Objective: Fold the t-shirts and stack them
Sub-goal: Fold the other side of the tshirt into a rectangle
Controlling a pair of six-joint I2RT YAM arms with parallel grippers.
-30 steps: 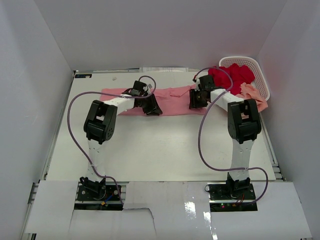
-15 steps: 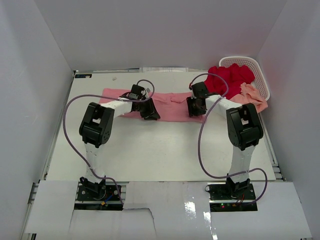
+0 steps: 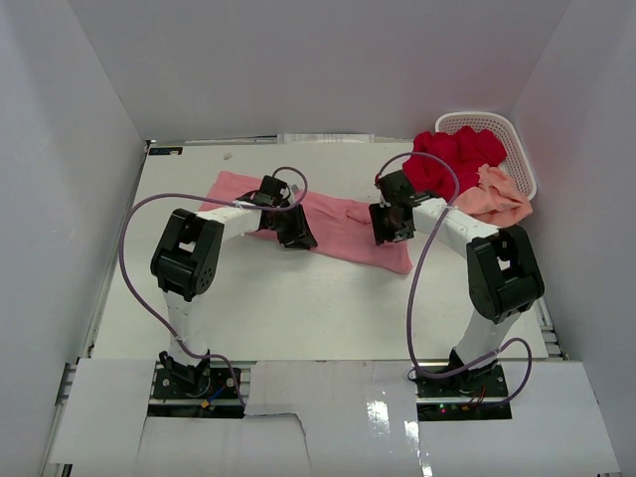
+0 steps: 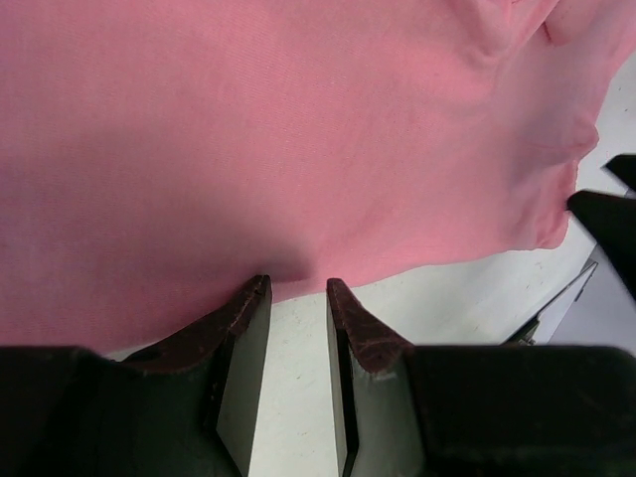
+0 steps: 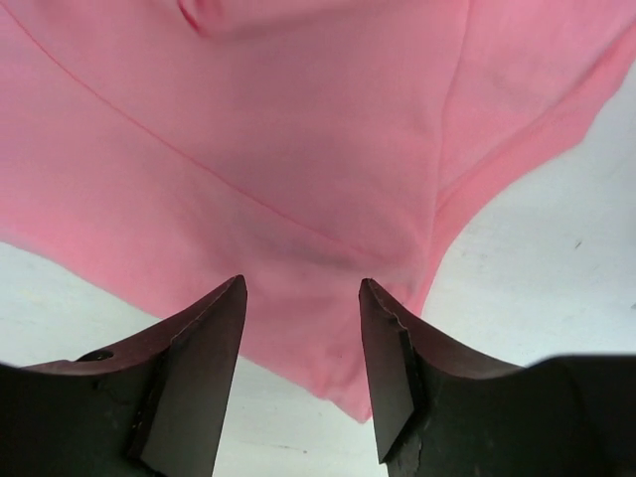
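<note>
A white bench (image 3: 298, 298) is enclosed by white walls (image 3: 298, 60). Three t-shirts are present. One pink t-shirt (image 3: 343, 227) lies folded into a long strip across the middle of the bench. One red t-shirt (image 3: 452, 159) is heaped in the single white basket (image 3: 519, 139) at the far right corner. One peach t-shirt (image 3: 497, 199) is draped over the near rim of the basket.

The left fingers (image 4: 248, 308) are released, narrowly parted at the near hem of the pink t-shirt, with bare bench between them. The right fingers (image 5: 214, 318) are released and wide apart above the pink t-shirt, gripping nothing.
</note>
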